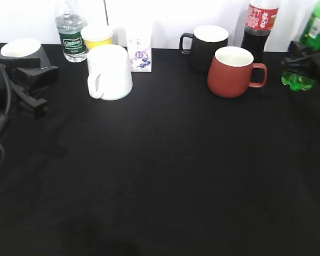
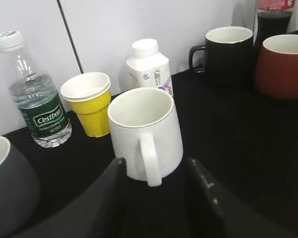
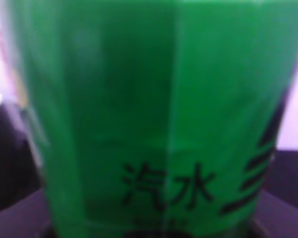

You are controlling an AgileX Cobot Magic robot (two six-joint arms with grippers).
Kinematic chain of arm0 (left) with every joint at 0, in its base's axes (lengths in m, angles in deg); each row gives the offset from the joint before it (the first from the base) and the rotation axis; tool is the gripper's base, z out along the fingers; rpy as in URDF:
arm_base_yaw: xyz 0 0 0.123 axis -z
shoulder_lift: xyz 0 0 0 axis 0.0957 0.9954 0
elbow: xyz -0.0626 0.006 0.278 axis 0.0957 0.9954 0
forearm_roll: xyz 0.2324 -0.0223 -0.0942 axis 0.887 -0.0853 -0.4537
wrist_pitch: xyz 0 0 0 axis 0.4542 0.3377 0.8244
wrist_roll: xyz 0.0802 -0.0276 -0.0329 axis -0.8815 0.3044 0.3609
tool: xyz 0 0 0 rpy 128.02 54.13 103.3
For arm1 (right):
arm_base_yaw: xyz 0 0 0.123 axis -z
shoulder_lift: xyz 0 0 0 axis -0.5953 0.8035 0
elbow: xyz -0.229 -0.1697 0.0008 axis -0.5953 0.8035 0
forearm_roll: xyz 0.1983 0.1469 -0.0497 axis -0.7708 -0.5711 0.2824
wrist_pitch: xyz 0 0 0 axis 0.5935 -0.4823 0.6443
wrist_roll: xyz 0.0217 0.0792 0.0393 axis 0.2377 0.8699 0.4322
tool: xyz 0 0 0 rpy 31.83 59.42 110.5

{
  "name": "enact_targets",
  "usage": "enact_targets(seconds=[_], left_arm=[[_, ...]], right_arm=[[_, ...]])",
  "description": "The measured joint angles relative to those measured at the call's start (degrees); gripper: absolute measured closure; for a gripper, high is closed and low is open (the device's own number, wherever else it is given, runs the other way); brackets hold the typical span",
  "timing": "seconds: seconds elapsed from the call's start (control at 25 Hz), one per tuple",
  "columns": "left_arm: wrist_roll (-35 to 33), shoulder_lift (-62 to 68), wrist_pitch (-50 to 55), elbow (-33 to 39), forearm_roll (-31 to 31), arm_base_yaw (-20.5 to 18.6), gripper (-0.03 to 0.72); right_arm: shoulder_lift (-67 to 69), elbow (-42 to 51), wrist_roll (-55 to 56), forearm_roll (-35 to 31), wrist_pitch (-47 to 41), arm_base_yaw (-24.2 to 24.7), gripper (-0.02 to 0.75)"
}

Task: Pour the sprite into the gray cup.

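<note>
The sprite (image 1: 316, 26), a green bottle with a lobed base, leans at the table's far right edge. My right gripper (image 1: 303, 60) is closed round its lower body. In the right wrist view its green label (image 3: 154, 114) fills the frame and hides the jaws. The gray cup (image 1: 22, 49), white inside, stands at the far left back; in the left wrist view its rim and wall (image 2: 10, 193) show at the lower left. My left gripper (image 2: 156, 174) is open and empty, just right of the gray cup, with the white mug's handle ahead between its jaws.
A white mug (image 1: 110, 72), yellow paper cup (image 1: 97, 36), water bottle (image 1: 71, 33) and small milk carton (image 1: 139, 47) stand at the back left. A black mug (image 1: 207, 45), red mug (image 1: 232, 72) and cola bottle (image 1: 259, 26) stand at the back right.
</note>
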Motion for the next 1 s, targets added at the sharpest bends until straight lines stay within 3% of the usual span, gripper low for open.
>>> enact_targets(seconds=[0.2, 0.4, 0.64, 0.72, 0.84, 0.92, 1.0], left_arm=[[0.00, 0.00, 0.14, 0.00, 0.00, 0.00, 0.388], [0.00, 0.00, 0.14, 0.00, 0.00, 0.00, 0.388], [0.00, -1.22, 2.18, 0.00, -0.90, 0.00, 0.388], [0.00, -3.53, 7.03, 0.02, -2.22, 0.00, 0.388], [0.00, -9.01, 20.25, -0.45, -5.61, 0.06, 0.386], [0.00, -12.91, 38.42, -4.17, -11.24, 0.06, 0.385], [0.00, -15.51, 58.30, -9.77, -12.94, 0.06, 0.384]], right_arm=[[4.44, -4.49, -0.27, 2.42, -0.50, 0.00, 0.313], [3.44, -4.49, -0.38, 2.78, -3.15, 0.00, 0.145], [-6.80, 4.89, -0.38, 2.78, -8.42, 0.00, 0.132], [-11.31, 7.49, -0.38, 2.78, -18.25, 0.00, 0.132], [-19.09, 8.01, 0.73, 2.80, -42.58, 0.00, 0.137], [-28.62, 7.65, 4.41, 2.38, -62.37, 0.00, 0.153], [-37.35, 3.76, 1.32, 0.26, -85.02, 0.00, 0.155]])
